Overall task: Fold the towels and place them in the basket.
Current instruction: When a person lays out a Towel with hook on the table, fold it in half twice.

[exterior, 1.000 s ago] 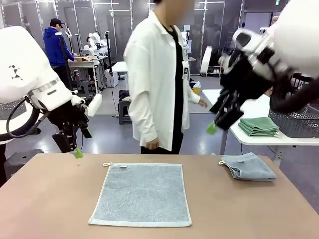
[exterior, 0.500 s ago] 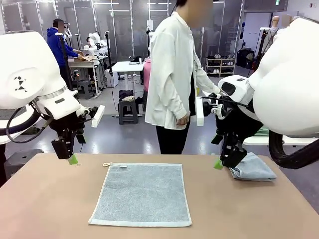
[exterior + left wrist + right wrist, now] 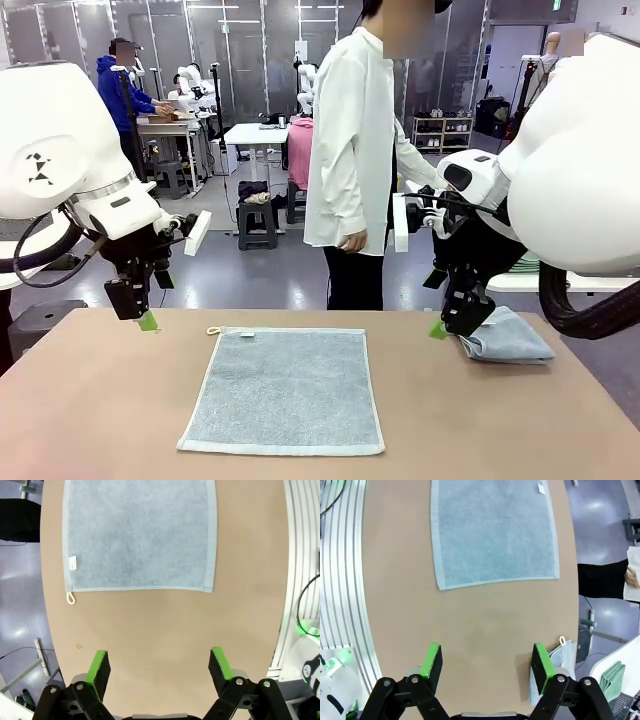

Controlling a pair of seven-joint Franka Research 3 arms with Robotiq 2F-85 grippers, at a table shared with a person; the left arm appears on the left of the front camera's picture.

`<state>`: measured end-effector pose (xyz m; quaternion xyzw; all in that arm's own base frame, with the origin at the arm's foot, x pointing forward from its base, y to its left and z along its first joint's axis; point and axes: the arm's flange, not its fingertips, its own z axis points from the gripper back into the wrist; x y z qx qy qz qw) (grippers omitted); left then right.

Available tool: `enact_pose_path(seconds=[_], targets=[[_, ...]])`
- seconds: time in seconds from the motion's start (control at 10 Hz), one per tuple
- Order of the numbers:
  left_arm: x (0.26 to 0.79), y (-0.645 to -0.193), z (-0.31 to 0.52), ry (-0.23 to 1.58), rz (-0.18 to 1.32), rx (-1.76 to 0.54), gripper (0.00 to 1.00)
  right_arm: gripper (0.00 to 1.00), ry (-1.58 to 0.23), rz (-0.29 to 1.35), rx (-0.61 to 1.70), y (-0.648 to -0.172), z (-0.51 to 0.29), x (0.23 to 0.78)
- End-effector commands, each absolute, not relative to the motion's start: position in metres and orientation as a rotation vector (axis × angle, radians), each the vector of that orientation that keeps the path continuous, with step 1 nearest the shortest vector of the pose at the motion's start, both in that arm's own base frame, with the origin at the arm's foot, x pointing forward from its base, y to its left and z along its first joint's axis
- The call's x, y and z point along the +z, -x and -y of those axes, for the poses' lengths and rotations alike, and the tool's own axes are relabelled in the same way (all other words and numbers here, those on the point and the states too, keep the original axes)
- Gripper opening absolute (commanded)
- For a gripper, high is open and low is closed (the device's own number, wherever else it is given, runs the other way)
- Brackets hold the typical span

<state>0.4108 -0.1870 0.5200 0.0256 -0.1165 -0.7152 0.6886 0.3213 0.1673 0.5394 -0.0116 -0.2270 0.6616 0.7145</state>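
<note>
Left hand point(image 3: 160, 666) hangs spread beside the flat towel point(image 3: 285, 390) on the bench point(image 3: 100, 420), right hand point(image 3: 486, 667) spread by the folded towel point(image 3: 510, 338).

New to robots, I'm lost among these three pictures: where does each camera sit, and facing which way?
Front: fixed on the robot's side, facing across the table at the person; left arm and right arm show.
Left wrist: on the left arm, looking down past the open left end effector at the spread towel.
Right wrist: on the right arm, looking down past the open right end effector; the folded towel shows beside one finger.
Shared: both wrist views show the spread towel.
</note>
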Motion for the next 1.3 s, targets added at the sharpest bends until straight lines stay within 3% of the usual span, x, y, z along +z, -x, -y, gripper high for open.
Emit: enact_pose_path(seconds=[0.0, 0.5, 0.8, 1.2], targets=[[0.520, -0.411, 0.187, -0.059, 0.260, -1.599, 1.00, 0.89, 0.026, 0.502, 1.465, -0.322, -0.167, 0.539], [0.469, -0.370, 0.230, -0.133, 0.283, -1.575, 1.00, 0.89, 0.189, 0.335, 1.511, -0.300, -0.232, 0.447], [0.421, -0.365, 0.236, -0.137, 0.262, -1.592, 1.00, 0.89, 0.141, 0.228, 1.501, -0.306, -0.263, 0.390], [0.371, -0.369, 0.236, -0.094, 0.221, -1.635, 1.00, 0.89, 0.120, 0.257, 1.508, -0.314, -0.277, 0.350]])
